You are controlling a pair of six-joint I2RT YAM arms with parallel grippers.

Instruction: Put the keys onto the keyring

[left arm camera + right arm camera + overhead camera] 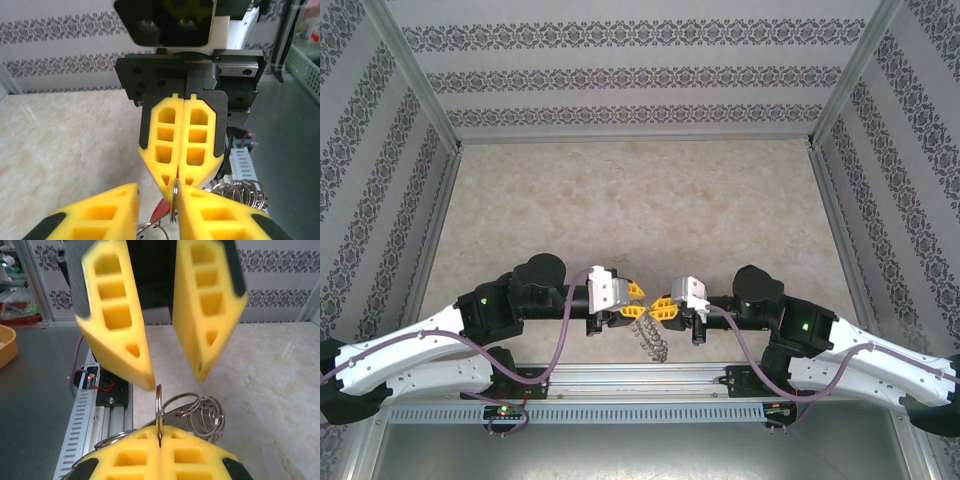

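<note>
Right gripper (175, 186): clamping shut on the thin wire of the keyring (158, 397) and holding it upright over the near edge of the worktop (640, 200).
Left gripper (172, 377): standing open, its 2 fingers apart, just beside the ring.
Key (161, 211): showing as a red sliver low beside the ring.
Progress: seemingly nearing the end. I cannot tell whether the key is hanging fully threaded.
Remaining: confirming the threading, then releasing.

Beige marbled tabletop (620, 190), grey patterned wallpaper walls (630, 75), aluminium frame posts (413, 75), soft even light
</note>
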